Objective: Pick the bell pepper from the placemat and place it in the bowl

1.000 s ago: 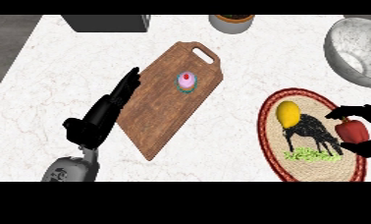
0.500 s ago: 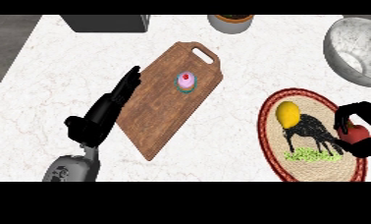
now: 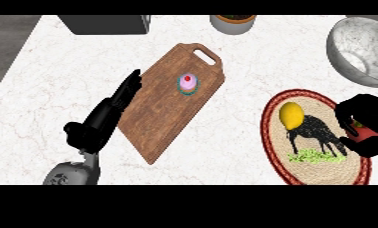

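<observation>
The right hand (image 3: 359,122) sits at the right edge of the placemat (image 3: 284,159), its fingers curled round the red pepper (image 3: 365,131), of which only a small patch shows between them. Whether the pepper is clear of the mat cannot be told. The bowl (image 3: 353,47) lies well apart, up the counter near the right edge.

The step in hand looks like securing and lifting. To do it well, the hand should keep its fingers closed round the pepper, rise straight up before travelling, then carry it over the bowl's near rim and release low inside. The yellow fruit (image 3: 292,115) on the mat lies off that path.

The left hand (image 3: 103,122) rests by the board (image 3: 162,117), fingers straight; a small cupcake (image 3: 189,82) sits on the board.
</observation>
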`<action>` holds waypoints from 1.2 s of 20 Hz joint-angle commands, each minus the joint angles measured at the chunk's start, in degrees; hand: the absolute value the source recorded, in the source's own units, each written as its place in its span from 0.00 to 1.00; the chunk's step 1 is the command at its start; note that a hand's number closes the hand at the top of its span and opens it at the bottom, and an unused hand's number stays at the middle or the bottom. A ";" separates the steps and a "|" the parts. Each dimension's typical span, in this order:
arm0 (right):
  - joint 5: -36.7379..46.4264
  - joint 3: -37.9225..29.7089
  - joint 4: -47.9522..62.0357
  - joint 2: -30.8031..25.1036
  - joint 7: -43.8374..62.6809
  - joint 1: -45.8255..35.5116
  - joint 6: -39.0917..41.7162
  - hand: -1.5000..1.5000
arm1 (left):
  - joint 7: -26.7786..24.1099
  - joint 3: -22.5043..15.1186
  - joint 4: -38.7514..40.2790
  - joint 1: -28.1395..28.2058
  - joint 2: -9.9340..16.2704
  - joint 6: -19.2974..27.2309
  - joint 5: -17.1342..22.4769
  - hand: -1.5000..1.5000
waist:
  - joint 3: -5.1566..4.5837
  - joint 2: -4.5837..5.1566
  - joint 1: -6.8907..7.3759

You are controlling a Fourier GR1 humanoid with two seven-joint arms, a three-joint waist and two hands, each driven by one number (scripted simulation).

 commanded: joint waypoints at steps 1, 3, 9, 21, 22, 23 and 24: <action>-0.43 -3.66 -9.19 -1.42 3.83 2.36 -3.85 1.00 | -2.90 1.04 2.83 0.21 0.11 0.14 -0.49 0.50 | -0.05 -0.02 -0.77; -3.65 -7.47 -10.17 -0.93 4.21 1.56 -3.69 1.00 | -2.25 1.29 2.40 -0.66 0.10 -0.71 0.51 0.50 | -0.01 0.09 -0.37; -20.41 -18.50 -17.29 0.64 3.38 1.68 3.49 1.00 | 1.31 0.77 -1.76 0.58 0.28 -0.07 0.24 0.50 | 0.00 -0.19 -0.70; -21.79 -24.13 -2.25 -2.86 12.17 -13.63 7.34 1.00 | 1.49 -0.69 -2.72 0.50 -1.11 -0.82 -0.65 0.50 | 0.07 0.53 1.62; -19.21 -24.56 2.19 -3.95 7.86 -12.97 3.58 1.00 | -0.92 -0.08 -1.00 0.40 -0.14 -2.13 -0.29 0.50 | 0.10 0.72 1.90; -18.04 -24.28 4.73 -2.84 6.71 -14.21 0.58 1.00 | -1.38 1.03 0.46 -0.08 0.49 -2.29 -0.22 0.50 | 0.10 0.75 1.91; -17.26 -24.52 6.27 -2.57 7.97 -17.11 -1.68 1.00 | 1.83 0.87 0.33 -2.35 -0.63 -1.95 0.63 0.50 | 0.11 0.82 2.11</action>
